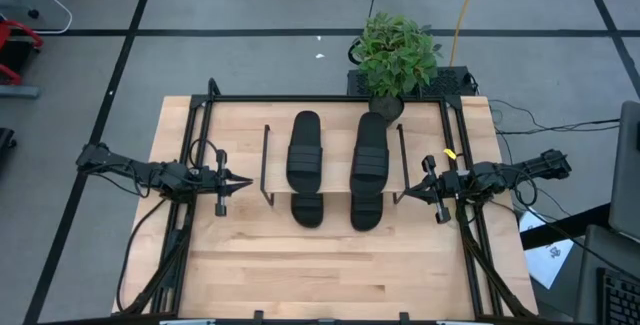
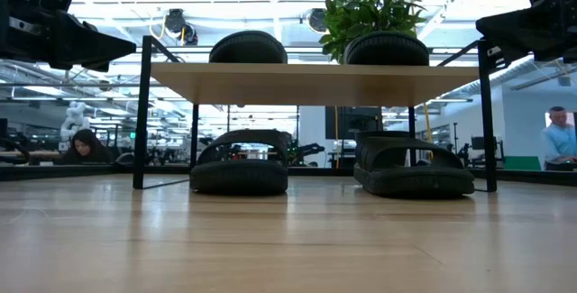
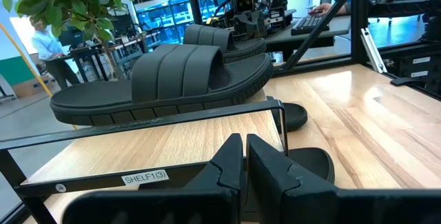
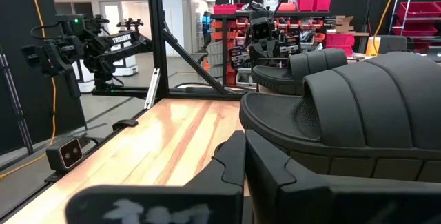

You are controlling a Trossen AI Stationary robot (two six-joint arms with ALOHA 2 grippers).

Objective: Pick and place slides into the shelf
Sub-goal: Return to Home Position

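The slides (image 3: pixel 179 79) look like matt black rubbery foam, with ribbed straps and finely pebbled footbeds. The shelf (image 2: pixel 306 84) is a smooth pale wooden board on thin black metal wire, with a white paper label (image 3: pixel 145 178) on its rail. The tabletop (image 1: pixel 330 265) is light wood with a soft sheen. The left gripper (image 3: pixel 244 145) is matt dark plastic.

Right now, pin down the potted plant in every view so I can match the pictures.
High view: the potted plant stands just beyond the shelf, towards the right arm's side.
Low view: its leaves rise behind the shelf's board, right of centre.
Left wrist view: its leaves show past the end of the nearer top slide.
Right wrist view: not in it.
Shared landmark: the top slide nearest the plant.
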